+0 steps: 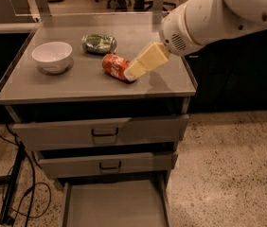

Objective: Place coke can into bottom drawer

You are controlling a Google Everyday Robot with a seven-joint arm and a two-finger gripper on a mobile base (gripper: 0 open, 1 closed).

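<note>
The red coke can [114, 65] lies on its side on the grey cabinet top [91, 84], near the middle. My gripper [132, 73], with cream-coloured fingers, reaches in from the right on the white arm, and its tip is at the can's right end, overlapping it. The bottom drawer [114, 205] is pulled out below, showing a plain grey floor with nothing in it.
A white bowl [52, 56] stands at the left of the cabinet top. A green can [99, 43] lies on its side behind the coke can. The two upper drawers [102, 134] are closed. Black cables [15, 193] run over the floor at the left.
</note>
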